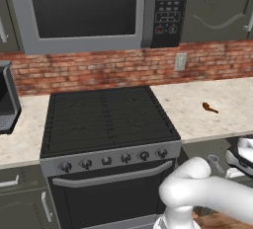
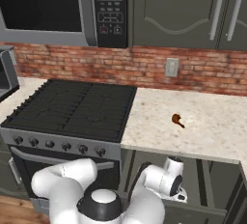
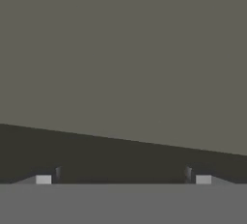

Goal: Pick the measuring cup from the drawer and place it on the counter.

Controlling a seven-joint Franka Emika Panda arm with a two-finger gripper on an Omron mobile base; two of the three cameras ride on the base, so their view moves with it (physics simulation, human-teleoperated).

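We reach into the open drawer (image 1: 202, 150) under the counter (image 1: 197, 112), measuring cup (image 1: 214, 162) at the gripper's nine o'clock. Our gripper (image 3: 123, 179) is spread wide and empty; we should centre the cup between the fingers before closing.

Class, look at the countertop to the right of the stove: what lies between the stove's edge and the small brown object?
Nothing. In the right base view the counter is bare speckled stone from the stove to the small brown object; the left base view shows the same.

A small brown object (image 2: 177, 119) lies on the beige counter (image 2: 212, 131).
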